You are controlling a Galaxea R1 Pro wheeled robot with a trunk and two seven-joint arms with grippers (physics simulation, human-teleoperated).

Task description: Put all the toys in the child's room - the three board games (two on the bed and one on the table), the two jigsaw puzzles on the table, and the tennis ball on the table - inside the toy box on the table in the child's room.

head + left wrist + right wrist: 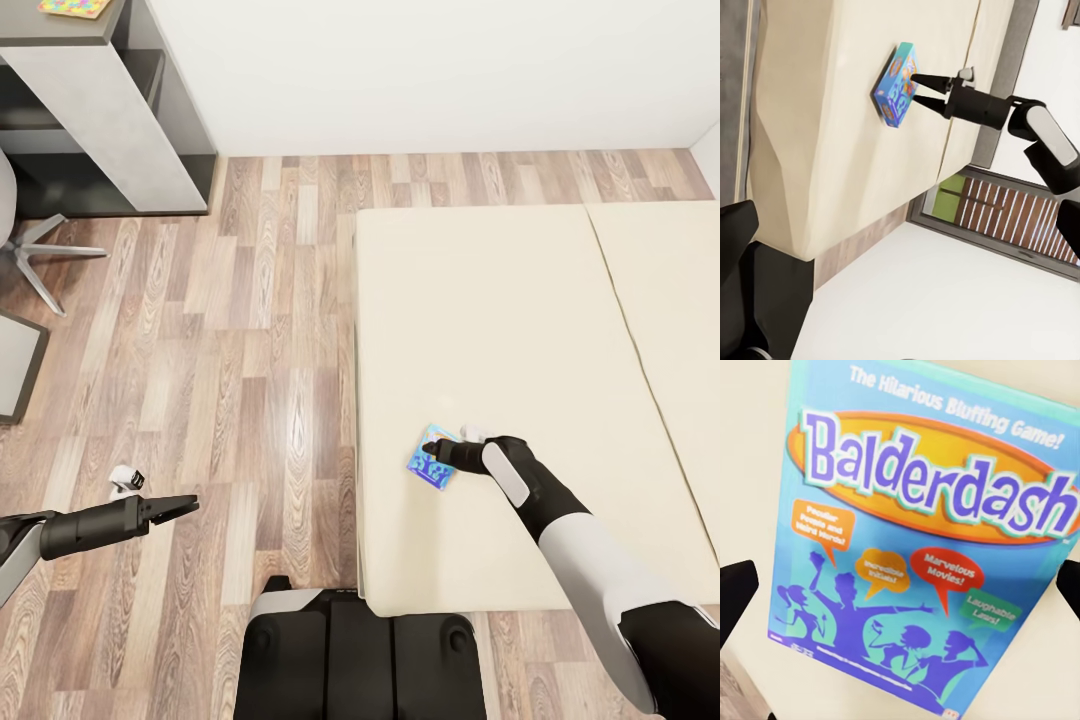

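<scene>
A blue board game [428, 468] with purple cartoon figures lies flat on the cream bed [500, 330], near its front left corner. My right gripper [436, 452] hangs just over it, open, one fingertip on each side of the cover. The right wrist view looks straight down on the board game [922, 547], with a dark fingertip at each side edge. From the left wrist view the open right gripper [918, 88] meets the board game [894, 86] at its edge. My left gripper [188, 504] hangs open over the floor, holding nothing. A jigsaw puzzle [72, 7] lies on the table [90, 80].
Wood-plank floor [250, 330] runs between the bed and the table at the far left. An office chair's legs [40, 260] stand on the left, and a grey panel [15, 365] sits at the left edge. A white wall closes the far side.
</scene>
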